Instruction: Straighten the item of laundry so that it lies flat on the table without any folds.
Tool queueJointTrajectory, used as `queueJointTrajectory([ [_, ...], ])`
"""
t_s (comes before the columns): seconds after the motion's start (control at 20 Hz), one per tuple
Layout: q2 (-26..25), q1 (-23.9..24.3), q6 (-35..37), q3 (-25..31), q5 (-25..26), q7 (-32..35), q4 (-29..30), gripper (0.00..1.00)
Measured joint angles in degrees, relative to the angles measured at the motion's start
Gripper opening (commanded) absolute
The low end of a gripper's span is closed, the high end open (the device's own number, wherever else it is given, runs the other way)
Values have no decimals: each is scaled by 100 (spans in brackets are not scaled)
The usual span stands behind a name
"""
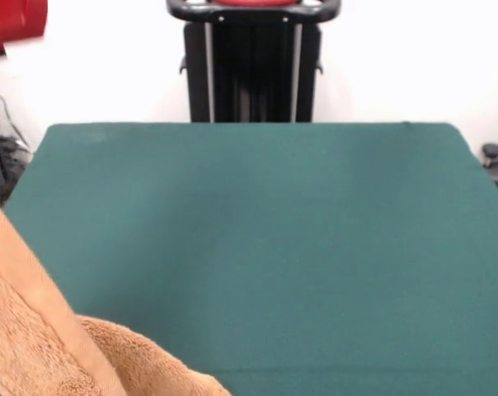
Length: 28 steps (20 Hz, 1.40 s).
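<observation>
An orange-tan terry towel (43, 330) fills the near left corner of the front view. It rises steeply toward the left edge and runs out of the picture, so it is bunched or lifted, not flat. Part of it rests on the dark green table (274, 231) near the front edge. Its tag does not show, but a smooth border band does. The gripper is not in view; only the robot's black pedestal (253, 62) stands at the table's far side.
A red part (14, 21) shows at the top left corner. Cables and dark gear lie on the floor past the table's left (10, 153) and right (496, 161) edges. A white wall stands behind.
</observation>
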<state>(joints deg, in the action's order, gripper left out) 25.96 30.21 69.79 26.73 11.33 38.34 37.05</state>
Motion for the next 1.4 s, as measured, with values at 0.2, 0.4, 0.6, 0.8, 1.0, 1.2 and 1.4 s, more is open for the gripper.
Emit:
queueJointTrajectory([
  [0.2, 189, -10, 167, -139, -159, 0, 3, 0],
  [0.4, 365, -29, 401, -282, -326, 1, 23, 0],
  [0.6, 481, -53, 580, -399, -483, 2, 113, 0],
  [0.8, 625, -78, 722, -560, -713, 21, 385, 0],
  [1.0, 771, -79, 728, -658, -985, 127, 766, 0],
  [1.2, 1002, -80, 728, -775, -1390, 322, 1405, 0],
  [1.4, 1168, -88, 726, -835, -1638, 435, 1836, 0],
])
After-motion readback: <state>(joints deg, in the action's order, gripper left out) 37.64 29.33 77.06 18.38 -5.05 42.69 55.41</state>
